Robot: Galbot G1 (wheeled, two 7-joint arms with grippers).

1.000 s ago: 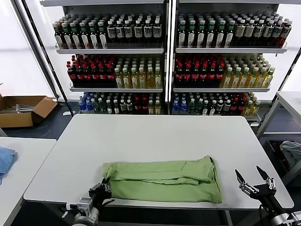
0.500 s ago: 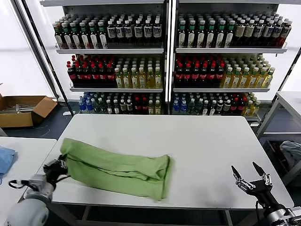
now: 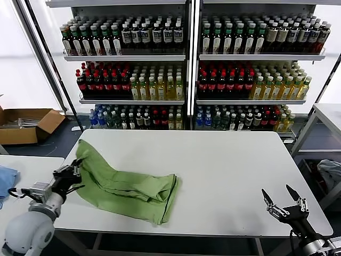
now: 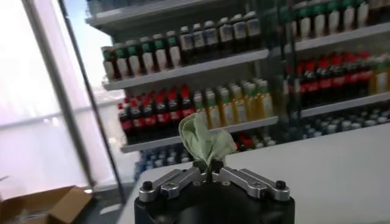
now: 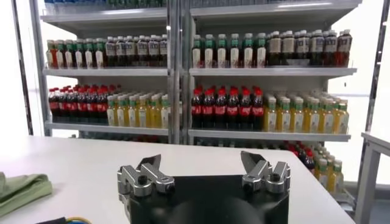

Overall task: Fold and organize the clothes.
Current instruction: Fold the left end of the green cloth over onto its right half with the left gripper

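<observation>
The left claw (image 3: 74,176) is clamped tight on a corner of the folded green shirt (image 3: 128,184) at the left edge of the white tabletop (image 3: 224,165); a tuft of the fabric pokes out between its fingers (image 4: 183,178) in the left wrist view; the shirt lies bunched across the tabletop's left part; the right claw (image 3: 285,204) hangs spread wide and holding nothing off the near right corner, well apart from the shirt.
</observation>
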